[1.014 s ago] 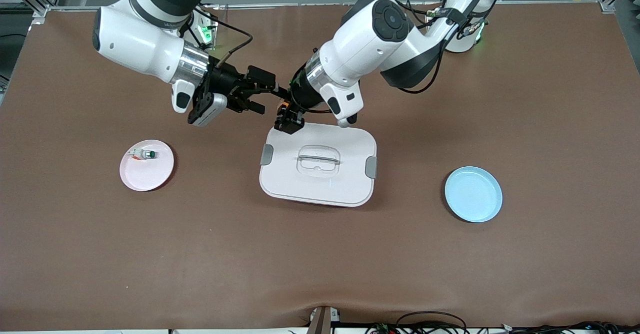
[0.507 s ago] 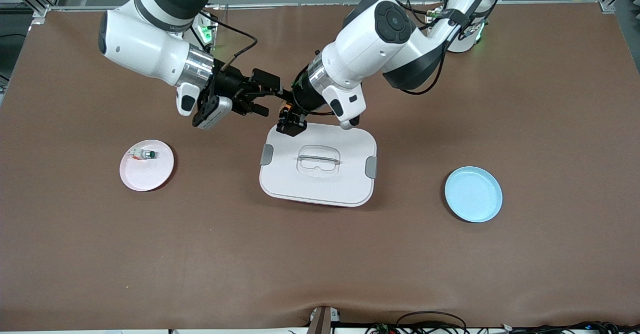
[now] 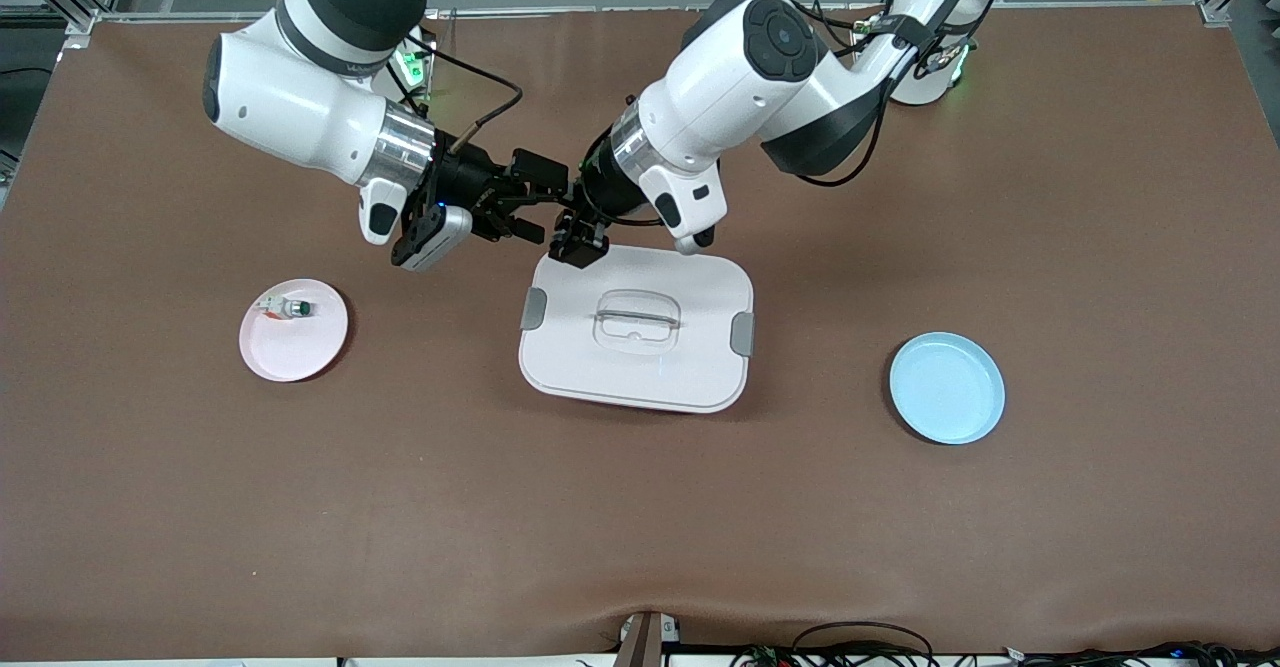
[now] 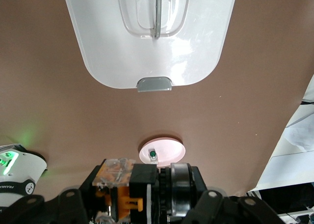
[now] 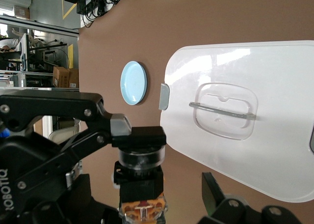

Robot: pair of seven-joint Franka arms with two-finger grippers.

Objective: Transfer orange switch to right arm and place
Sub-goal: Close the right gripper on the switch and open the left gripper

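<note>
Left gripper (image 3: 578, 239): up in the air over the edge of the white rectangular lidded container (image 3: 640, 357) that lies toward the robots' bases, jaws pinching the tiny black-bodied push-button switch with the orange cap (image 3: 566, 212).
Orange switch: clamped in that left grip above the container's corner; in the right wrist view its round black barrel (image 5: 141, 157) sits between the dark fingers, orange showing at its base.
Right gripper (image 3: 528, 205): nose to nose with the left one, jaws spread wide on either side of the switch, and the pictures don't show them gripping it.
Container: mid-table, lid on, clear recessed handle on top, grey latch tabs at both ends.
Pink round plate (image 3: 300, 352): toward the right arm's end of the table, carrying the white-bodied switch with a green cap (image 3: 287, 308).
Light blue round plate (image 3: 947, 388): toward the left arm's end, well apart from the container.
Table (image 3: 640, 527): brown mat under everything.
</note>
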